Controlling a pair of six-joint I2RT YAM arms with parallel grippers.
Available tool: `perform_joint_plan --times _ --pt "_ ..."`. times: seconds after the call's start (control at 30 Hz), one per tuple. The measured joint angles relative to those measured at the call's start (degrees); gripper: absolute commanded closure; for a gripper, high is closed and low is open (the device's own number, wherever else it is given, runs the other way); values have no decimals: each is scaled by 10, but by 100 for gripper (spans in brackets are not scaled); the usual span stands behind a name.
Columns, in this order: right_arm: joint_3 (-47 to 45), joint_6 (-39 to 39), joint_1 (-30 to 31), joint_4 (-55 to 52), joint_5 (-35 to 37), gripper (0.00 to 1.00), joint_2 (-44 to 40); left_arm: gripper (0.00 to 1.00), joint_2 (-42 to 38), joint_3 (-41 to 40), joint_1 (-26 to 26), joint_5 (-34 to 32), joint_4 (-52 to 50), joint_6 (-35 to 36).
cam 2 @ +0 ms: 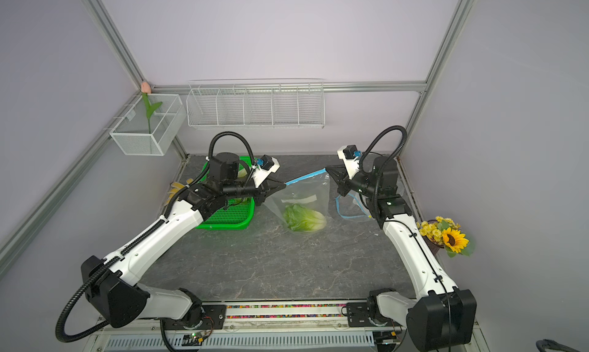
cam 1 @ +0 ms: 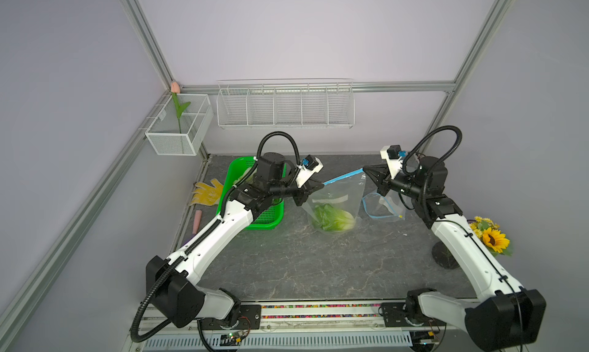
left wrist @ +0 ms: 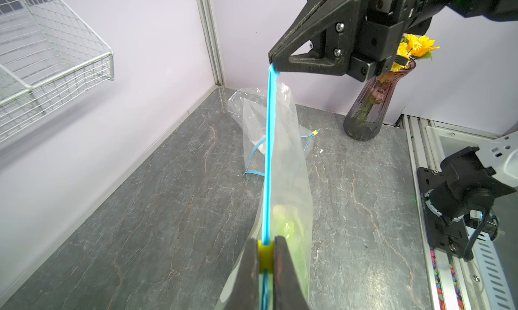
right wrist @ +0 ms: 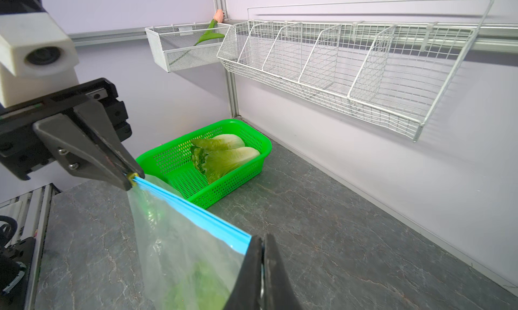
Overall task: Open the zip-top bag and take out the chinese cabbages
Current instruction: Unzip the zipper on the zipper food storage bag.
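Chinese cabbages (right wrist: pixel 224 157): two lie in the green basket (right wrist: pixel 265 143), and a third cabbage (cam 1: pixel 334 219) sits inside the zip-top bag (cam 1: pixel 344 191) mid-table. My left gripper (cam 1: pixel 321 184) is clamped on the yellow slider (left wrist: pixel 265 256). My right gripper (cam 1: pixel 365 169) pinches the far end of the blue strip (left wrist: pixel 268 154), with the bag strung between them.

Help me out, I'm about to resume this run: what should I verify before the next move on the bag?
1. Left fingers closed on the yellow slider: ok.
2. Right fingers pinching the other end of the blue zip strip: ok.
3. Strip stretched straight between the two arms: ok.
4. Zip opened: not ok, it looks like one closed line.
5. Cabbage low in the bag, away from the zip: ok.
6. Room in the green basket: ok, two cabbages leave part of its floor bare.
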Motion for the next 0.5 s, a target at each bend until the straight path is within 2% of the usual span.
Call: perform_joint_plan --times 0.13,0.37,0.4,0.43,0.47,0.5 --pt "13 1 -24 8 22 93 13 99 -28 -16 13 -17 -25 0" --pt "32 12 -27 31 24 93 37 99 -62 -42 15 -38 -40 0" --pt "32 15 -27 33 22 89 38 99 -64 -45 15 -40 -40 0" --pt "32 21 -27 36 17 73 39 99 -67 -49 15 -43 -40 0" --pt "32 28 -27 42 8 50 41 99 -70 -53 15 -45 -40 -1" --pt "32 37 -27 49 -2 35 42 99 -71 -56 15 -46 -40 -1"
